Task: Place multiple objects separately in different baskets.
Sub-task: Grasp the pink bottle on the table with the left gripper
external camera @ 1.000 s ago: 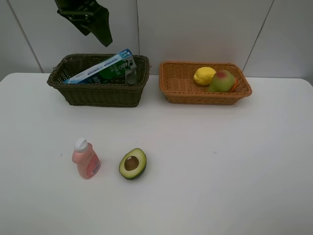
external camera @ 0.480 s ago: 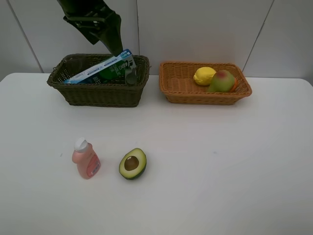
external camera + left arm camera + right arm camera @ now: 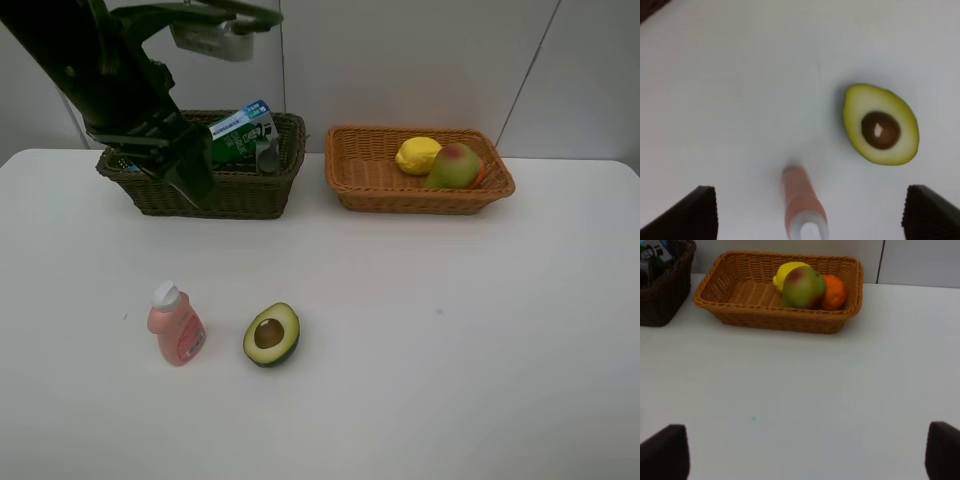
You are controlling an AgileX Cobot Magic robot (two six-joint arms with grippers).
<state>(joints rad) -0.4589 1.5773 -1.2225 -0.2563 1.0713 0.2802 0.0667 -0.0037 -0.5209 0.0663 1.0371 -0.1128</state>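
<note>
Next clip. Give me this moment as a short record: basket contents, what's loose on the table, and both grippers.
dark basket: toothpaste box, plus a grey item too hidden to name
tan basket: lemon, pear, orange
loose on table: pink pump bottle, upright; halved avocado, cut side up, beside it, not touching
left gripper: open, empty, in front of the dark basket, looking down on the bottle
right gripper: open, empty, over bare table
</note>
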